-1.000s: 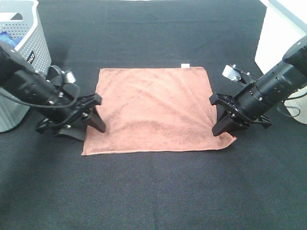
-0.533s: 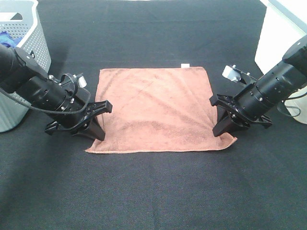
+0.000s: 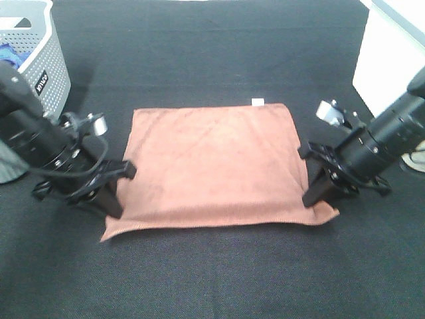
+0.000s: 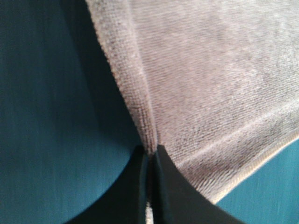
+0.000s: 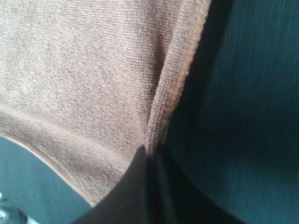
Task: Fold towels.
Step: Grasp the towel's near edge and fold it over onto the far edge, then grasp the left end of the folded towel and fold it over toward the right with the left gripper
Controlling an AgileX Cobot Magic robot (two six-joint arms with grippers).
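The reddish-brown towel lies spread on the black table, its small white tag on the far edge, right of centre. My left gripper is shut on the towel's left edge near the front corner, which is raised off the table. The left wrist view shows the jaws pinching a ridge of the towel. My right gripper is shut on the towel's right edge near the front right corner. The right wrist view shows the same pinch on the towel.
A grey perforated basket with a blue cloth inside stands at the far left. A white box stands at the far right. The table is covered in black fabric.
Both grippers have drawn the towel's front corners toward the front and slightly up. The left gripper moved left and forward; the towel now looks stretched and its front edge raised.
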